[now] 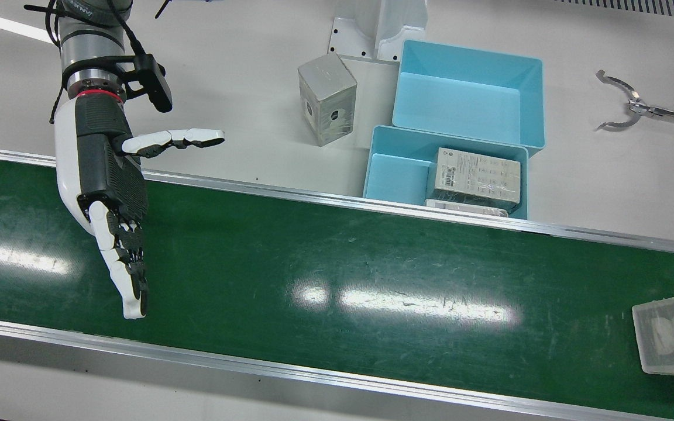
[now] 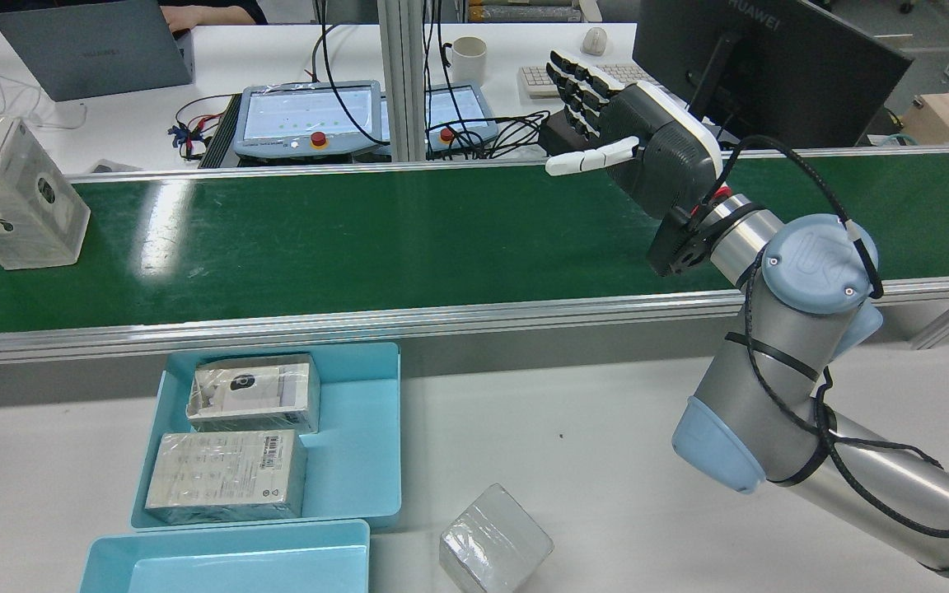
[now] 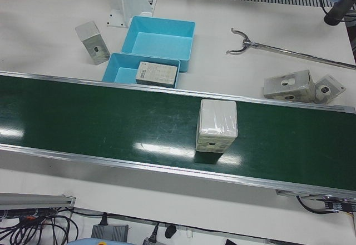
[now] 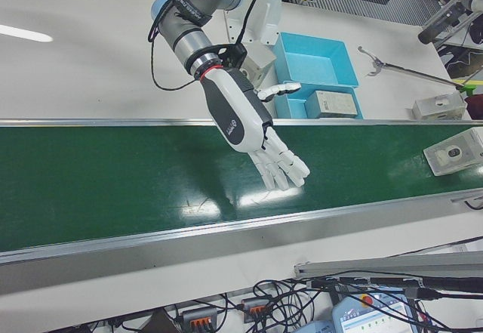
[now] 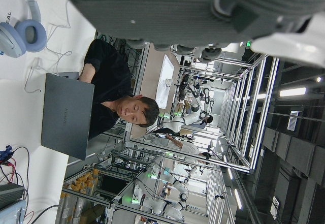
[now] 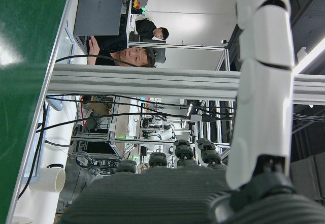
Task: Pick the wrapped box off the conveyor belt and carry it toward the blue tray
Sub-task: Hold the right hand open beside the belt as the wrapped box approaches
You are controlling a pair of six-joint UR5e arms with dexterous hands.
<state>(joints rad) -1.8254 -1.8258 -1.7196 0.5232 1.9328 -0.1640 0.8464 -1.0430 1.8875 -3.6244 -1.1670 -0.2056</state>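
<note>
A wrapped box (image 1: 673, 333) stands on the green conveyor belt (image 1: 337, 263) at its far right end; it also shows in the rear view (image 2: 9, 193) and the left-front view (image 3: 217, 125). My right hand (image 1: 112, 193) hovers open over the belt's other end, palm flat and fingers spread, far from the box and holding nothing. It appears again in the right-front view (image 4: 253, 133). Two blue trays sit beside the belt: one (image 1: 468, 88) is empty, the other (image 1: 392, 172) holds two wrapped boxes. My left hand (image 5: 167, 5) shows only in its own view, open with nothing in it.
Another wrapped box (image 1: 326, 98) stands on the white table beside the trays. A metal grabber tool (image 1: 629, 105) lies at the far right. Two more boxes (image 3: 289, 84) rest near the belt's end. Beyond the belt are teach pendants (image 2: 306, 115), a laptop and a seated person.
</note>
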